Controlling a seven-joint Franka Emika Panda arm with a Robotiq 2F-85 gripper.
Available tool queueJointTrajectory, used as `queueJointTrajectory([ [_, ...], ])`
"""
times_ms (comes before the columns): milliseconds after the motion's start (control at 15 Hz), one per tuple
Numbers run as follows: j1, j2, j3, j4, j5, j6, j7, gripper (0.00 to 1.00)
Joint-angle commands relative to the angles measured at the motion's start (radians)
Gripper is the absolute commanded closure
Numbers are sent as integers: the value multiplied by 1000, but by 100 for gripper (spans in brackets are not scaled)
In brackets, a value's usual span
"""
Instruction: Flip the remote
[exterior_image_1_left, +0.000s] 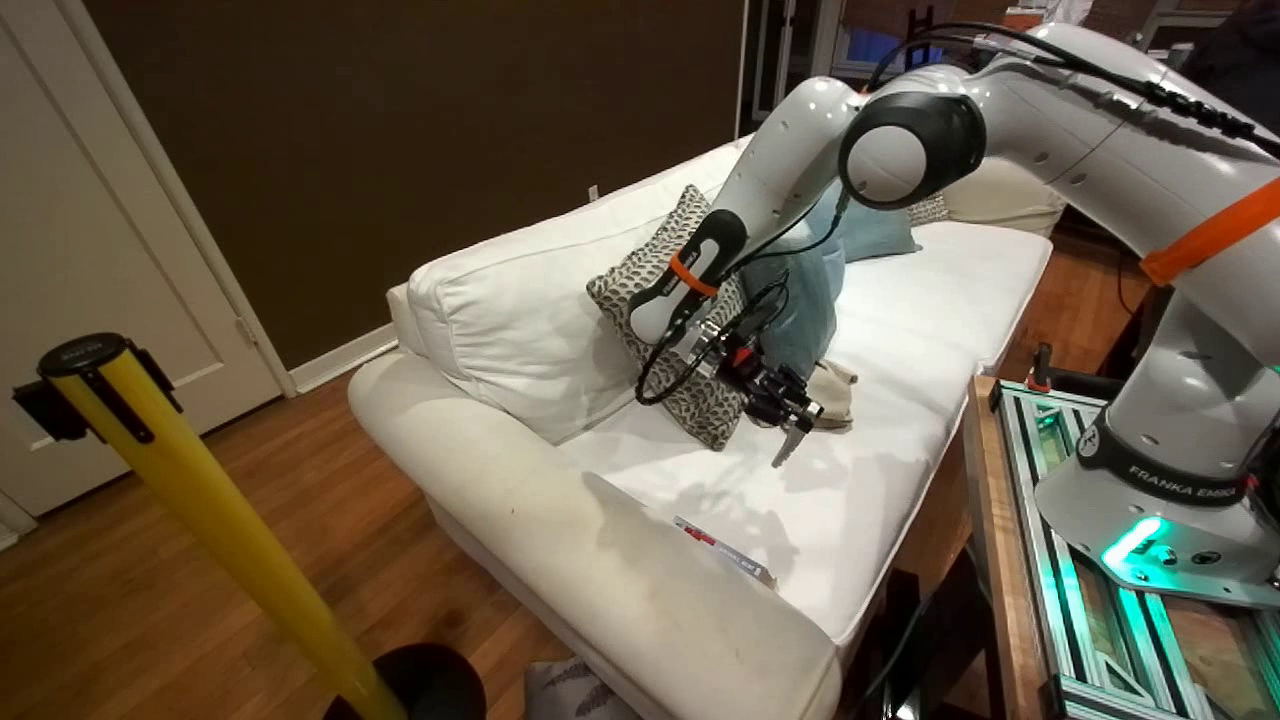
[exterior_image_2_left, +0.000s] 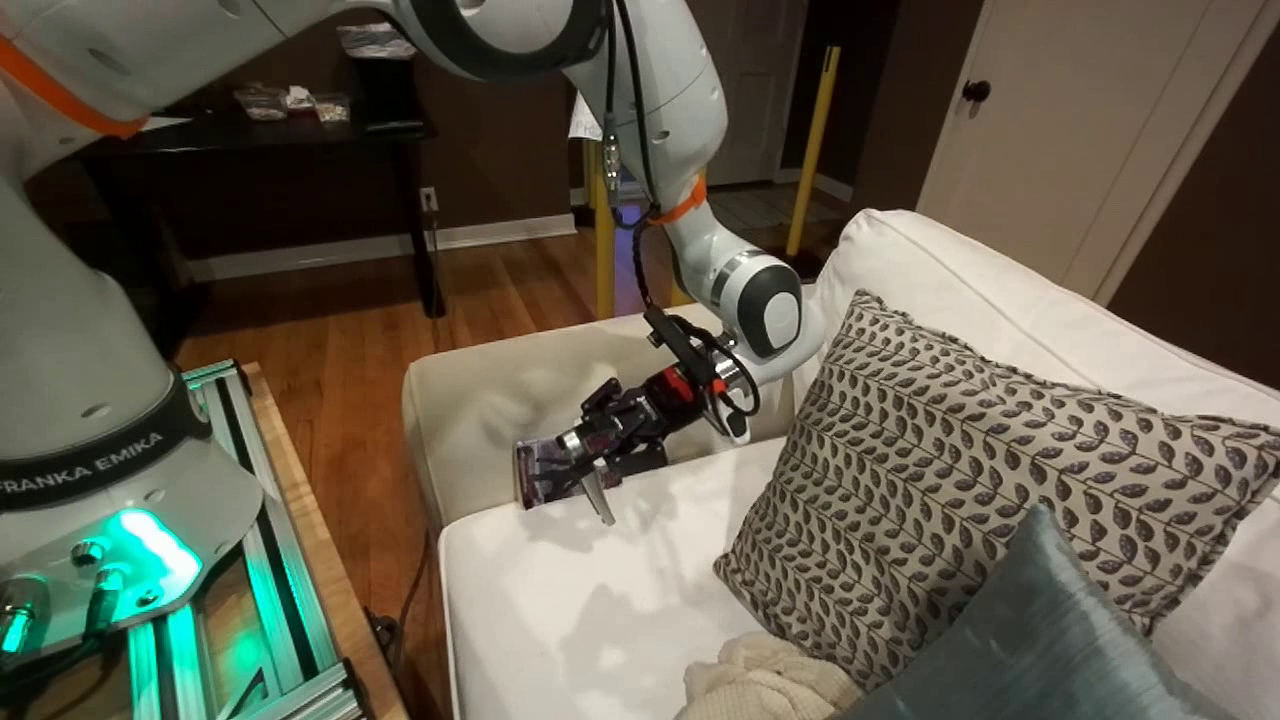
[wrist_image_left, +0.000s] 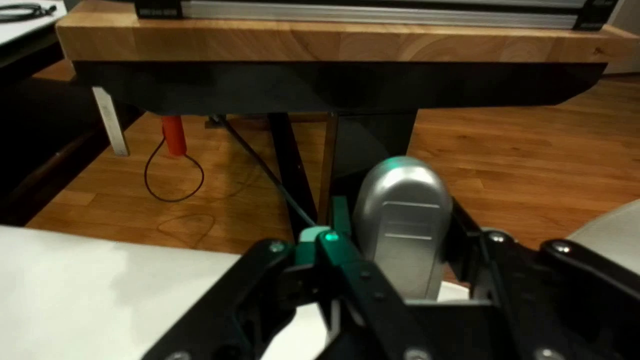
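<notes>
The claw (wrist_image_left: 395, 225) is drawn in narrow and holds the remote (wrist_image_left: 407, 215), pressing it from both long sides. In the wrist view the remote shows a silver-grey face with a panel crossed by two pale lines, and its rounded end sticks out past the claw. It appears there below the edge of the wooden table (wrist_image_left: 320, 44), somewhat nearer that edge's right corner than its left. In both exterior views the remote slants down from the claw over the white sofa (exterior_image_1_left: 850, 490), out past the wooden table's sofa-side edge; I cannot tell whether its low end touches the sofa. The robot arm (exterior_image_1_left: 1100, 140) stands on the wooden table, near that same edge.

In an exterior view a dark table (exterior_image_2_left: 250, 137) carries a clear container (exterior_image_2_left: 262, 105) and, nearer its right corner, a second clear container (exterior_image_2_left: 332, 107). Both have pale contents, too small to make out, and a white thing (exterior_image_2_left: 298, 96) sits between them. A black bin (exterior_image_2_left: 388, 90) is by that corner, a clear liner (exterior_image_2_left: 375, 42) hanging over its rim; what it holds is hidden, and I cannot tell whether it stands on the dark table or behind it.

On the sofa, a leaf-patterned cushion (exterior_image_2_left: 960, 470) leans against the backrest (exterior_image_1_left: 510, 310), with a blue cushion (exterior_image_2_left: 1040, 620) in front of it and a cream cloth (exterior_image_2_left: 765, 685) at its foot. A flat case (exterior_image_1_left: 725, 552) with reddish and dark marks, its thin edge up, is just beside the armrest (exterior_image_1_left: 560, 540).
</notes>
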Motion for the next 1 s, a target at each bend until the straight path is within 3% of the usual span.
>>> queueJointTrajectory([
  [0,-17,109,-3,112,44,-137,69,78],
  [200,-29,190,-10,202,53,-191,93,78],
  [867,-31,480,-9,591,-57,-238,-22,78],
  [933,-26,402,-5,470,-82,-181,-30,63],
])
